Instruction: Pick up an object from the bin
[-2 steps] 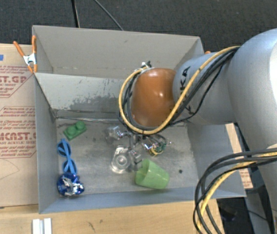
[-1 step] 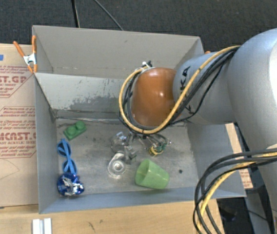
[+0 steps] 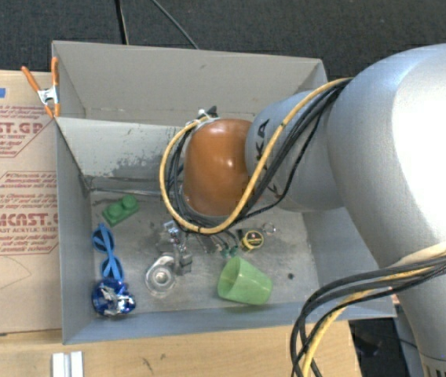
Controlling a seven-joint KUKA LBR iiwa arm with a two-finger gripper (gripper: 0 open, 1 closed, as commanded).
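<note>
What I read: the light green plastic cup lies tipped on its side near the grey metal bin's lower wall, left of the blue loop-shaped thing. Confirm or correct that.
Wrong side. The camera view shows the light green plastic cup tipped on its side near the grey metal bin's lower wall, right of the blue loop-shaped thing, not left.

A: What's loose in the bin?
B: Pale green cup – tipped on its side, lower centre of the frame. Small clear round piece near it on the left, apart from it.
A: Above those?
B: Tiny yellow-and-black disc, flat on the floor above the cup.
A: Left side?
B: Green block by the back wall, left of centre. Below it a blue looped strip – running down toward a crumpled blue-and-white wad at lower left. Can't tell whether they join.
</note>
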